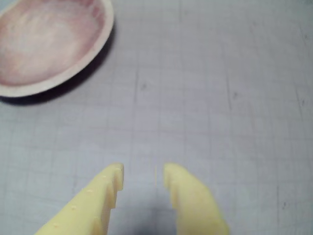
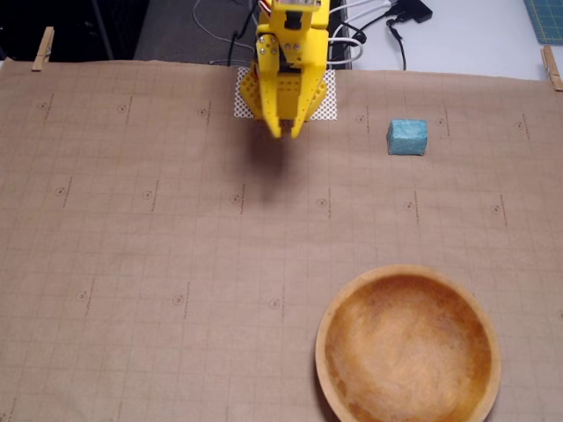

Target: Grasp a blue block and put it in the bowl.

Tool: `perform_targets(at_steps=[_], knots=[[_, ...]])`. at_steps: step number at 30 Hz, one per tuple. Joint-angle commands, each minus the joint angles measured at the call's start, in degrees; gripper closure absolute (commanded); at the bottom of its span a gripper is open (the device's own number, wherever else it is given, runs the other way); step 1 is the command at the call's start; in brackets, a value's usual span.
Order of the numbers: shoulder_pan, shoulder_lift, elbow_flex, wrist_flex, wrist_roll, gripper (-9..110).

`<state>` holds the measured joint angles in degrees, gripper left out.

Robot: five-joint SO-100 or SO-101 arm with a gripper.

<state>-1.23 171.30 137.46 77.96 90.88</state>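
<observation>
- yellow end effector (image 1: 143, 182), nearest the wrist camera, fingers parted and empty above bare table (image 2: 132, 264).
- blue block (image 2: 407, 137) sits well right of it in the fixed view.
- bowl (image 2: 407, 272) empty; a misaligned reach could nudge the block away.

Arm (image 2: 290, 61) all yellow printed plastic, boxy segments, black and white cables behind. Claw (image 1: 143, 177): two tapered yellow fingers, both notched on their inner edges.

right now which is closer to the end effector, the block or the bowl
The blue block, beside the end effector on the paper; the bowl sits much farther off.
</observation>
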Motion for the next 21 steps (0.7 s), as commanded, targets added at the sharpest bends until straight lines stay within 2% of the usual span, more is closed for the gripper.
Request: perform_targets(at_steps=[1, 9, 21], knots=[[-0.09, -11.16, -11.07, -0.62, 2.55, 82], [-0.44, -25.49, -22.76, 0.09, 4.22, 68], [-10.28, -32.43, -24.35, -0.53, 5.01, 55]])
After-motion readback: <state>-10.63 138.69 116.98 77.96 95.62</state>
